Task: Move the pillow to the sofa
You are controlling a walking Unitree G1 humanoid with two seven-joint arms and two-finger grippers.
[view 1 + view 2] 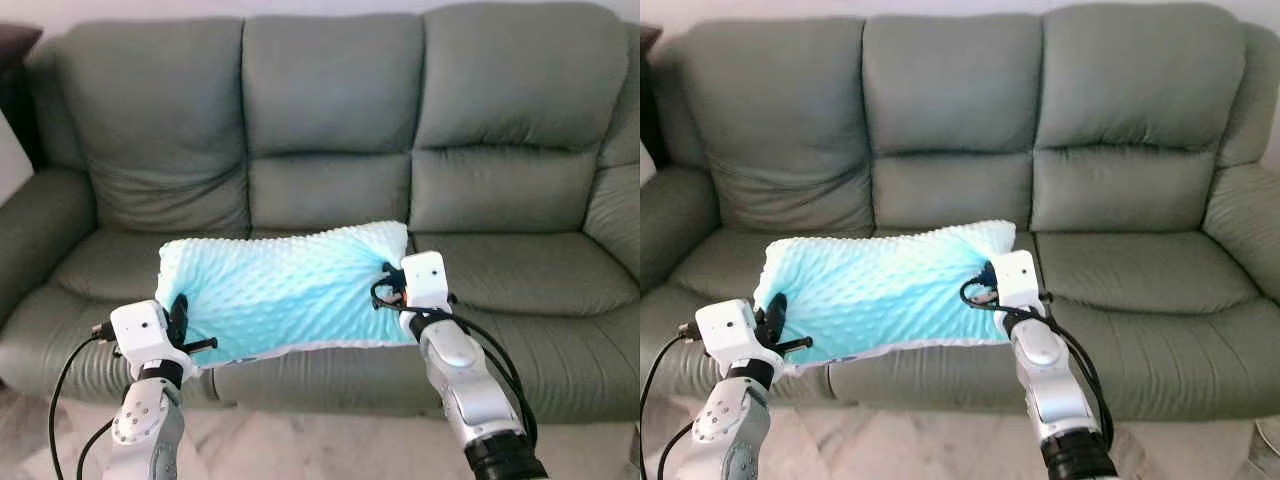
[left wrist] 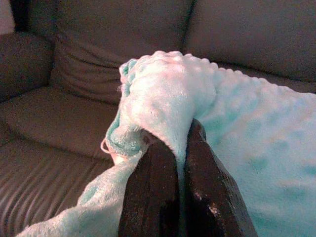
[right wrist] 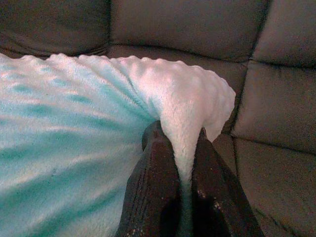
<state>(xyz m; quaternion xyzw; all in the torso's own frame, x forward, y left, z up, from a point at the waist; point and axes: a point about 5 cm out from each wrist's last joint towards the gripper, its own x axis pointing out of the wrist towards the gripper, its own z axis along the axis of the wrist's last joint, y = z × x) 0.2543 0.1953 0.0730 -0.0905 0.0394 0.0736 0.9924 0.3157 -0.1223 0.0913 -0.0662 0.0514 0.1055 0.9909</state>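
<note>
Count: one pillow, one three-seat sofa, two grippers.
Pillow look: pale turquoise, plush with raised dots, rectangular, with a thin white edge along the near side.
Pillow place: held up between the two grippers, in front of the sofa's middle and left seats.
Left gripper: fingers pinched on the pillow's left end.
Right gripper: fingers clamped on a fold at the right end.
Sofa: grey-green leather.
</note>
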